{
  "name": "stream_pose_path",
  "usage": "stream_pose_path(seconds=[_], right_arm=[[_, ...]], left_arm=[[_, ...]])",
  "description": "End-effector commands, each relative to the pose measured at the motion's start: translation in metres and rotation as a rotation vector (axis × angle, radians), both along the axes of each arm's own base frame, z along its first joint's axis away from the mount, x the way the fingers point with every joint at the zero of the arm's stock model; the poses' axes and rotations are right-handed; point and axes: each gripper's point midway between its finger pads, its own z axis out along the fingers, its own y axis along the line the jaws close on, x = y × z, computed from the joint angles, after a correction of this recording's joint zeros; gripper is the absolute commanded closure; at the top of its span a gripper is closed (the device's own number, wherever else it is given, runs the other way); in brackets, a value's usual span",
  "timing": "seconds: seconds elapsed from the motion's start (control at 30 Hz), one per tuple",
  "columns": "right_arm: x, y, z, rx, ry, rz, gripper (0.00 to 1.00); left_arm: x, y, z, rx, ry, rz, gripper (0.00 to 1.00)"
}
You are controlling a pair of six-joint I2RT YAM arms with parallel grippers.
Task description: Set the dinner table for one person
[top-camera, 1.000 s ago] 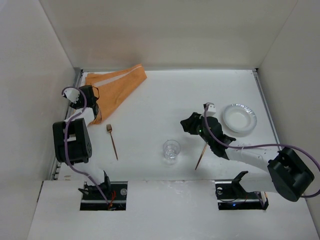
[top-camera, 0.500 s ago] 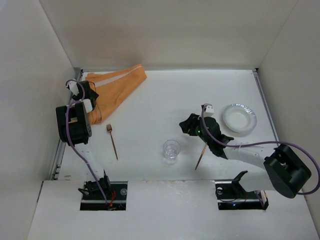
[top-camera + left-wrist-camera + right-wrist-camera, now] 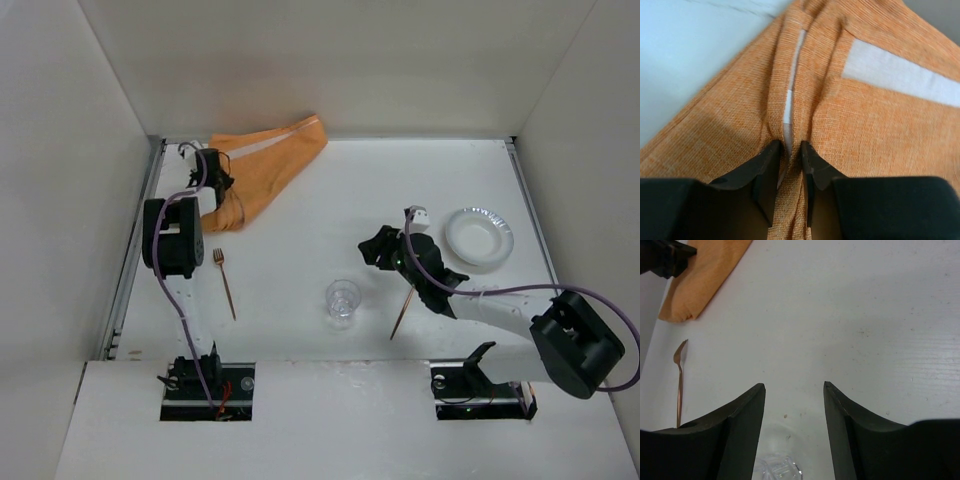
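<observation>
Dragged the orange placemat [image 3: 270, 160] rightward along the far edge over the last second, the left gripper [image 3: 215, 182] swinging in from the far-left corner with it. Clamped now on a pinched ridge of cloth, jaws nearly together with only the fold between them. Holding a crumpled, doubled-over mat, not a flat one.

Best to pull low and slow toward the near middle of the dinner table [image 3: 320, 200], then let go and tug a single corner to spread the cloth flat. Probably worth steering clear of the fork [image 3: 226, 285] lying just near of the mat, since a trailing edge could sweep it.

Hovering at centre right with the right gripper [image 3: 380, 250], jaws apart and nothing between them, close to the glass [image 3: 342, 298]. Leaves the plate [image 3: 479, 236] at far right and a thin copper utensil [image 3: 402, 312] right of the glass untouched.

Underneath everything, matte white tabletop filling the floor of the enclosure, faintly speckled, with metal rails [image 3: 153, 200] along left and right edges. Boxed in by plain pale walls [image 3: 330, 70] on three sides.
</observation>
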Motion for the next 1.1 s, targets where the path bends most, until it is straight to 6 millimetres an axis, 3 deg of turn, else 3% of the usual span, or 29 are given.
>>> stream_pose_path(seconds=[0.0, 0.23, 0.4, 0.5, 0.6, 0.73, 0.83, 0.97, 1.07], right_arm=[[0.011, -0.003, 0.028, 0.045, -0.088, -0.033, 0.43], [0.012, 0.0, 0.025, 0.034, -0.084, -0.029, 0.43], [0.012, -0.003, 0.027, 0.04, -0.086, -0.037, 0.43], [0.012, -0.006, 0.029, 0.042, -0.09, -0.042, 0.42], [0.013, -0.006, 0.027, 0.039, -0.086, -0.043, 0.41], [0.014, -0.001, 0.022, 0.029, -0.073, -0.032, 0.41], [0.015, -0.001, 0.021, 0.023, -0.074, -0.034, 0.41], [0.014, -0.002, 0.024, 0.026, -0.079, -0.035, 0.41], [0.014, -0.001, 0.02, 0.021, -0.072, -0.032, 0.4]], left_arm=[[0.016, -0.066, 0.018, -0.053, -0.054, -0.158, 0.81], [0.006, -0.156, 0.041, -0.087, -0.097, -0.316, 0.83], [-0.027, -0.201, 0.045, -0.143, -0.111, -0.35, 0.83], [-0.053, -0.207, 0.042, -0.199, -0.127, -0.308, 0.84], [-0.074, -0.197, 0.051, -0.23, -0.177, -0.252, 0.77], [-0.084, -0.188, 0.072, -0.231, -0.231, -0.239, 0.59], [-0.089, -0.185, 0.077, -0.223, -0.226, -0.239, 0.55], [-0.091, -0.183, 0.062, -0.239, -0.193, -0.223, 0.49], [-0.088, -0.194, 0.048, -0.286, -0.147, -0.247, 0.47]])
